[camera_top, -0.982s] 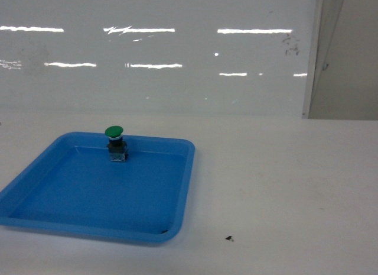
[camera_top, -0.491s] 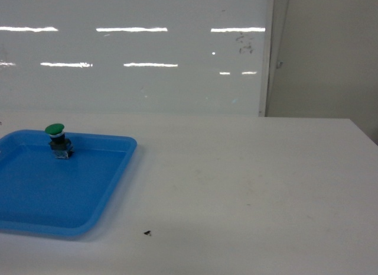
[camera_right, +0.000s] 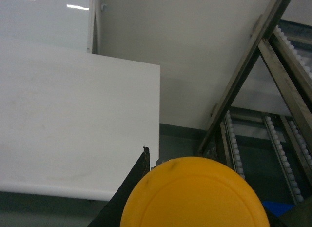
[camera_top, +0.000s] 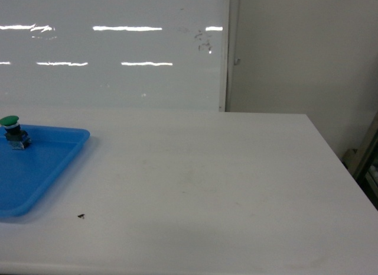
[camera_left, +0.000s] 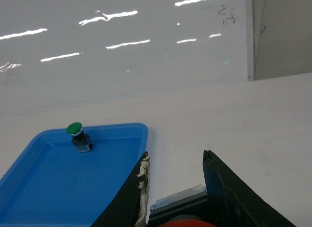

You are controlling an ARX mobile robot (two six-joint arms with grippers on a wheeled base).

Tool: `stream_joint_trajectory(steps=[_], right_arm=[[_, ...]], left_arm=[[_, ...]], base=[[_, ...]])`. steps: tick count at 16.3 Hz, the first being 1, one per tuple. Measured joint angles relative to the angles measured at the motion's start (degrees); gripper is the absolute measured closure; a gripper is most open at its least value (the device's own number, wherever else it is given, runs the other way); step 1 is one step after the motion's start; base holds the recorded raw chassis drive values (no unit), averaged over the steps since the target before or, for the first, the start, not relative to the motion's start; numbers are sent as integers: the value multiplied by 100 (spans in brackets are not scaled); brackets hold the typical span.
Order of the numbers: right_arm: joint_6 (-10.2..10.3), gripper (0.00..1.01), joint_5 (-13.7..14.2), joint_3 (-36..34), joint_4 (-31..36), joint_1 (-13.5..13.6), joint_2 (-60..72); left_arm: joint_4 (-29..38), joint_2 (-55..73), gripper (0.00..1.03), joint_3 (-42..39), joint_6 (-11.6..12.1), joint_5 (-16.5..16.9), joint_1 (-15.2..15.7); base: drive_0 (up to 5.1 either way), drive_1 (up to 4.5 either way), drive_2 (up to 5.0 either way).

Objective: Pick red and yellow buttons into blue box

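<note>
My left gripper (camera_left: 178,197) is squeezing the red button (camera_left: 187,222), its clear blocky base (camera_left: 178,198) pointing up between the dark fingers (camera_left: 229,188). My right gripper (camera_right: 195,197) is gripping the yellow button (camera_right: 195,195), smooth round cap facing me. A green button (camera_top: 10,128) is standing in the shiny blue tray (camera_top: 41,168) at the white table's (camera_top: 207,180) left edge.

This looks like a lab or industrial test space: a plain white table (camera_top: 201,186) stands against a glossy whiteboard (camera_top: 112,56) that mirrors ceiling strip lights, beside a bare grey wall (camera_top: 301,56). Past the table edge, a metal roller-conveyor frame (camera_right: 273,114) (with rows of small white rollers) suggests a factory-style setting
</note>
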Motion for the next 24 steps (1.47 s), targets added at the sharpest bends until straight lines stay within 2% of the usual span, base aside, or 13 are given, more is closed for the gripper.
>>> stream_joint_trajectory(steps=[10, 24], right_arm=[[0, 75, 2, 0, -22, 0, -2], [0, 75, 0, 0, -15, 0, -2]], left_arm=[[-20, -20, 74, 0, 0, 0, 0], [-7, -11, 75, 0, 0, 0, 0]], base=[[437, -426, -45], [503, -243, -243]])
